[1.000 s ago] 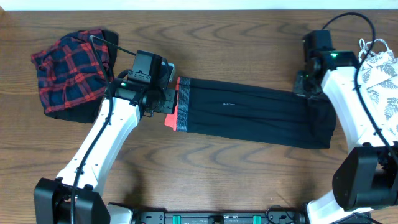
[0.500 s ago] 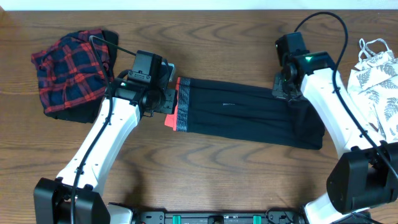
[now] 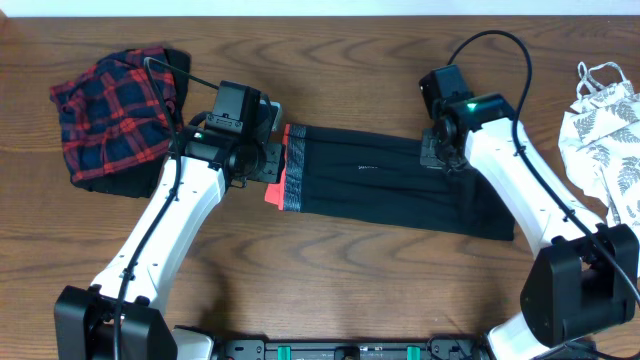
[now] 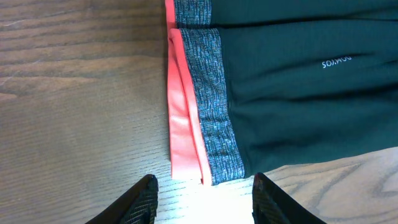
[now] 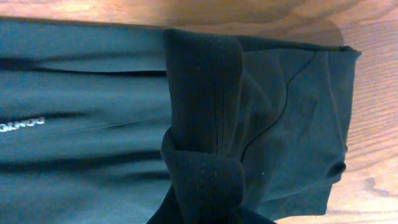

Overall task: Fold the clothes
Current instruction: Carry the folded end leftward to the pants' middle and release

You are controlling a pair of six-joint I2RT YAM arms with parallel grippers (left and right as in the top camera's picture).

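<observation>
garment: long black leggings (image 3: 390,185) lie flat across the middle of the brown wooden counter (image 3: 330,290), with the grey-and-coral waistband (image 3: 290,170) toward the left of the frame and the leg ends toward the right.
right hand: the right hand (image 3: 440,152) sits right of centre, over the leggings. it is clenched on a gathered bunch of leg fabric, which in the wrist view rises as a twisted rope with a doubled flap beside it.
left hand: the left hand (image 3: 262,160) is just left of the waistband, its fingers (image 4: 144,202) standing apart and grasping nothing. whether the tips press on the counter i cannot tell.
risk, crooked fold: the pinch holds only fabric nearer the lower edge, so the upper edge would likely lag and the crease come out slanted.
risk, drag: nothing pins the waistband, so a pull toward the left could slide the whole garment and ruck it.
risk, slip: thin stretchy knit in a narrow pinch may slip out and drop the flap short.
risk, crowding: carrying the leg end up to the waistband brings both hands close together.
others: the crumpled red-navy plaid cloth (image 3: 110,115) at upper left and the white leaf-print top (image 3: 605,140) at the right edge lie well apart and are unlikely to snag.
</observation>
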